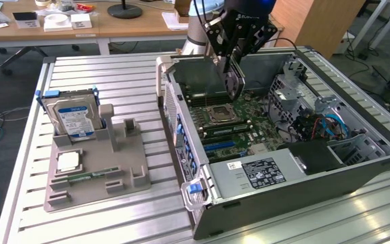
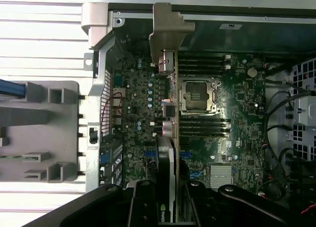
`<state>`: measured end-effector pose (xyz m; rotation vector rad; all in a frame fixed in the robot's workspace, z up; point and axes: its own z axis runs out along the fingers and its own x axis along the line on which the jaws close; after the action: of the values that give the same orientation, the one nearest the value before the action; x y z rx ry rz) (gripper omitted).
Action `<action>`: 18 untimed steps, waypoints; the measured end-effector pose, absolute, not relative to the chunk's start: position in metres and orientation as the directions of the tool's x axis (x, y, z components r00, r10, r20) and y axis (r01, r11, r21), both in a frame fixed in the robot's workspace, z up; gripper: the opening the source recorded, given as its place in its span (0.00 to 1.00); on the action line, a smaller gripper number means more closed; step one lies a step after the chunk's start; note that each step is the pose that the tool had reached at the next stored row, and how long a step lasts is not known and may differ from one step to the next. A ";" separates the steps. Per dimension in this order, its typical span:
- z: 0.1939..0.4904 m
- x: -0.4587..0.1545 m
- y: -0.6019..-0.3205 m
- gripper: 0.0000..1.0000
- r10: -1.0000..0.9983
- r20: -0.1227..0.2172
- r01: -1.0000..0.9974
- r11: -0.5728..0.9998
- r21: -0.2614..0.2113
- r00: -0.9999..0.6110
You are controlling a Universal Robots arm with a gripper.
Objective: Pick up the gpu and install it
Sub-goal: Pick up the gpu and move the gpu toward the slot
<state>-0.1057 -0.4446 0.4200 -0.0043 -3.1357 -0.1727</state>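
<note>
The gpu (image 1: 234, 84), a thin dark card, hangs on edge from my gripper (image 1: 230, 68), which is partly open around it. It is held over the open computer case (image 1: 283, 178), above the motherboard (image 1: 249, 132) and just behind the CPU socket (image 1: 220, 114). In the wrist view the gpu (image 2: 169, 153) appears edge-on between my fingers (image 2: 143, 202). Its metal bracket (image 2: 168, 29) reaches toward the case's rear wall, and the card lies beside the CPU socket (image 2: 197, 96). It is apart from the board.
A grey parts holder (image 1: 124, 162) lies on the slatted table at the exterior view's left. It carries a silver hard drive with a blue label (image 1: 76, 114), a CPU chip (image 1: 67, 161) and a green memory stick (image 1: 87, 176). Cables and drive cages (image 1: 317, 122) fill the case's right side.
</note>
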 end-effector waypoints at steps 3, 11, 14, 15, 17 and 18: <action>0.420 -0.106 -0.445 0.27 0.003 0.001 0.003 0.994 0.110 -1.000; 0.420 -0.104 -0.445 0.27 0.003 0.001 0.003 0.994 0.110 -1.000; 0.420 -0.103 -0.445 0.27 0.003 0.001 0.003 0.994 0.110 -1.000; 0.420 -0.103 -0.445 0.27 0.003 0.001 0.003 0.994 0.110 -1.000; 0.420 -0.103 -0.445 0.27 0.003 0.001 0.003 0.994 0.110 -1.000; 0.420 -0.103 -0.445 0.27 0.003 0.001 0.003 0.994 0.110 -1.000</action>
<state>-0.1029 -0.4445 0.4200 -0.0045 -3.1357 -0.1727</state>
